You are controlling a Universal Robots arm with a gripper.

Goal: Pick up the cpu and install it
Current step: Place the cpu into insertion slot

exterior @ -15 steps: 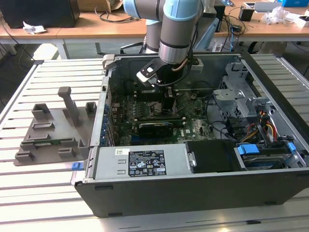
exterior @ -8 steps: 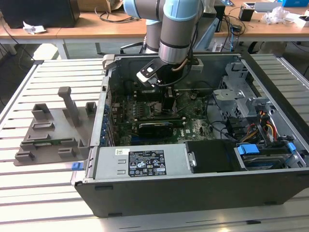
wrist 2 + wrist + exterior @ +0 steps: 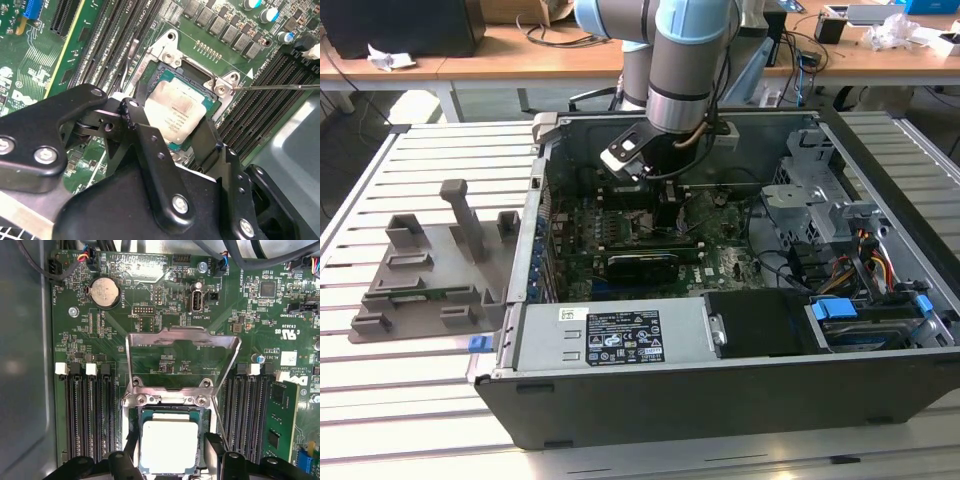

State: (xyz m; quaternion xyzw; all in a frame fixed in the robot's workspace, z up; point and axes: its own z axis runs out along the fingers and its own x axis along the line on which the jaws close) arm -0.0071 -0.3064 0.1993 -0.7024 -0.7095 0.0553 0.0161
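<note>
**Item: CPU installation, state of work**

- **cpu** (image 3: pixel 170 446): lies flat and square in the open socket (image 3: pixel 150 82) on the motherboard (image 3: pixel 165 315), silver top up (it looks seated, judging by its even rim in both wrist views).
- **gripper** (image 3: pixel 172 456): low over the socket, straddling the cpu. Whether it pinches the chip or merely flanks it, I cannot tell.
- **load plate** (image 3: pixel 182 352): swung up and open, not clamped over the chip.
- **retention lever** (image 3: pixel 280 86): a thin wire standing free of its catch.
- **Progress (judgement):** pick-up and placement appear done. Closing the plate and latching the lever are not yet done.

**Views compared**
- The exterior view gives the setting: the arm (image 3: pixel 685 60) reaching into the open computer case (image 3: pixel 720 395), and the grey plastic tray (image 3: pixel 420 270) lying on the slatted table (image 3: pixel 410 410) at the exterior view's left.
- The first wrist view adds the coin cell battery (image 3: pixel 104 292) and the memory slots (image 3: pixel 87 410) flanking the socket.
- The second wrist view shows the socket's screw corners up close.
</note>
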